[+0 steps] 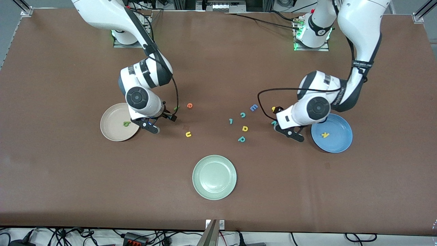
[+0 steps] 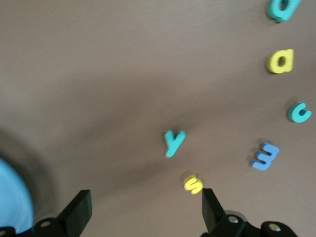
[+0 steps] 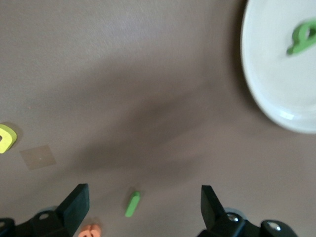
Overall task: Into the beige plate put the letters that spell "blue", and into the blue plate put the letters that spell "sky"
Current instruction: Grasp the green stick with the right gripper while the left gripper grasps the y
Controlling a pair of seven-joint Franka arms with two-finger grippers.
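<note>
Read the brown worktop (image 1: pixel 218 51) as a clock face from the front camera, with twelve at the arms' bases. Three plates sit on it: a beige plate (image 1: pixel 106 118) at nine o'clock, a blue plate (image 1: pixel 345 136) at three and a pale green plate (image 1: pixel 214 177) at six. Loose foam letters lie around the centre. An orange e (image 1: pixel 189 105), a green bar (image 1: pixel 176 108) and a yellow u (image 1: pixel 188 134) lie toward nine. A teal hook (image 1: pixel 231 121), teal c (image 1: pixel 242 114), blue m (image 1: pixel 253 108), yellow a (image 1: pixel 245 128) and teal p (image 1: pixel 241 139) cluster toward three. A yellow s (image 1: pixel 273 109) and teal y (image 1: pixel 273 122) lie nearer the blue plate.
</note>
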